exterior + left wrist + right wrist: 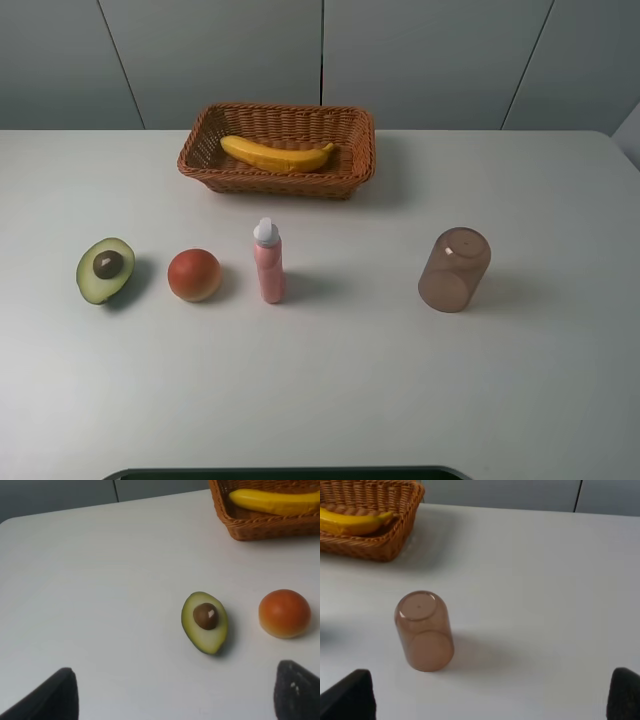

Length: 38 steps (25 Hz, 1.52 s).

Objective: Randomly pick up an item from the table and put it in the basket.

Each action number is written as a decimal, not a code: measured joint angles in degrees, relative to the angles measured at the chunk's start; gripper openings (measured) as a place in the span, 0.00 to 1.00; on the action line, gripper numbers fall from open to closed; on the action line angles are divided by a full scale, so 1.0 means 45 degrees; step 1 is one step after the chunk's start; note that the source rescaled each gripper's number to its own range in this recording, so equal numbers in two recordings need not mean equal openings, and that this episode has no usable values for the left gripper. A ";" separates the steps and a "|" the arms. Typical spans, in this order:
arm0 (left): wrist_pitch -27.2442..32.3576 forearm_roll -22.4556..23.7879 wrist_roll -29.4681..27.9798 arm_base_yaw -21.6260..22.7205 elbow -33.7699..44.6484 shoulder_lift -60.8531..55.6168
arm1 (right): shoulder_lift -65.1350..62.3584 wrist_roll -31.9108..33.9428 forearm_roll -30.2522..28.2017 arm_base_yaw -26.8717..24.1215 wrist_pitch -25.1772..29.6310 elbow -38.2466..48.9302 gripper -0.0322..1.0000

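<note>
The yellow banana [277, 154] lies inside the orange-brown wicker basket [205, 165] at the back middle of the white table [350, 390]. It also shows in the left wrist view [277, 501] and the right wrist view [352, 522], in the basket [260, 527] [380, 547]. Neither arm shows in the exterior high view. My left gripper [172, 692] is open and empty, its fingertips [50, 697] wide apart above the table near the halved avocado. My right gripper [490, 695] is open and empty near the cup.
In front of the basket stand a halved avocado [105, 269] [204, 622], a round red-orange fruit [194, 274] [284, 613], an upright pink bottle [268, 261] and an upturned brown translucent cup [455, 269] [423, 631]. A dark edge [280, 473] runs along the table's front.
</note>
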 joint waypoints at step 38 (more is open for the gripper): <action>0.0000 0.0000 0.0000 0.0000 0.0000 0.0000 | -0.0031 0.0098 -0.0271 0.0000 -0.0181 0.0010 1.00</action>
